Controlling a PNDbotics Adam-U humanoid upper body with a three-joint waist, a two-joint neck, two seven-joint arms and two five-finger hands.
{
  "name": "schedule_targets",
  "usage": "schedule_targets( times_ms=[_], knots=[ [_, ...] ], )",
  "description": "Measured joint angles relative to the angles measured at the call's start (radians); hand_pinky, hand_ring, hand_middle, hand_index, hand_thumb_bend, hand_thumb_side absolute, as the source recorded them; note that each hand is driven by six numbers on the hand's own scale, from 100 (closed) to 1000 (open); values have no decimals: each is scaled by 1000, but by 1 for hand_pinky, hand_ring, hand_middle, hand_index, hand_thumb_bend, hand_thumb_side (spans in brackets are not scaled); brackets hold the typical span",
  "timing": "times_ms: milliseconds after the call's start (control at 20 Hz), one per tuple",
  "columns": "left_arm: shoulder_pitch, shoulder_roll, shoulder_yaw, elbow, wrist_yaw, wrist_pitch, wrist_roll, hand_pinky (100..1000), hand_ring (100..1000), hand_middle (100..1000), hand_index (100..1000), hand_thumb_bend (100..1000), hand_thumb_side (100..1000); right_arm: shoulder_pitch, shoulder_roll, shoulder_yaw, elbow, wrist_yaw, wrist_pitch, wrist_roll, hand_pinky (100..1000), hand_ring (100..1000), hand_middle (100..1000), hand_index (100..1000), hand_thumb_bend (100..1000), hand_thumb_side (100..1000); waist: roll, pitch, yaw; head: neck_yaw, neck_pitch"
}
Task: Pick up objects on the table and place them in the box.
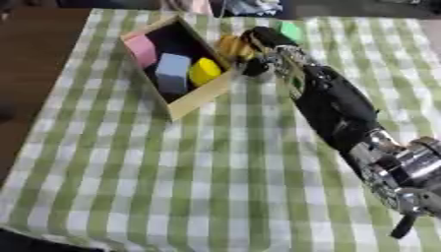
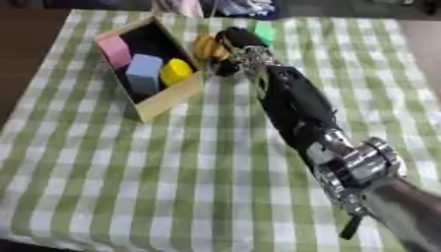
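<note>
Box has pink, blue, yellow blocks — right hand holds orange thing beside rim. Next — probably lift over, drop in.

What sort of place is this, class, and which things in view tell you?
Probably an indoor demo table: a green checked cloth, a wooden box holding coloured blocks, and the right hand reaching beside it.
</note>
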Motion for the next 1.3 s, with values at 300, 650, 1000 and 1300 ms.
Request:
schedule_targets(
  times_ms=[300, 650, 1000, 1300],
  knots=[
    [0, 0, 1, 0, 0, 0, 1, 679, 569, 727, 778, 101, 815, 6, -1, 13, -34, -12, -26, -81, 807, 727, 614, 311, 100, 202, 0, 0, -16, 3, 0],
    [-1, 1, 12, 0, 0, -1, 11, 679, 569, 727, 779, 104, 810, -5, -12, 50, -142, -75, -69, -62, 807, 726, 613, 309, 100, 198, 0, -1, -33, 6, 0],
    [-8, 2, 17, 0, 0, -3, 16, 679, 569, 726, 779, 107, 801, -16, -19, 84, -236, -140, -97, -13, 806, 725, 610, 307, 100, 198, 0, -1, -34, 10, 0],
    [-16, 10, 21, -6, 2, -7, 21, 678, 569, 725, 779, 109, 790, -28, -12, 122, -293, -186, -121, 38, 810, 728, 614, 309, 100, 198, 0, -1, -24, 10, 0]
  ],
)
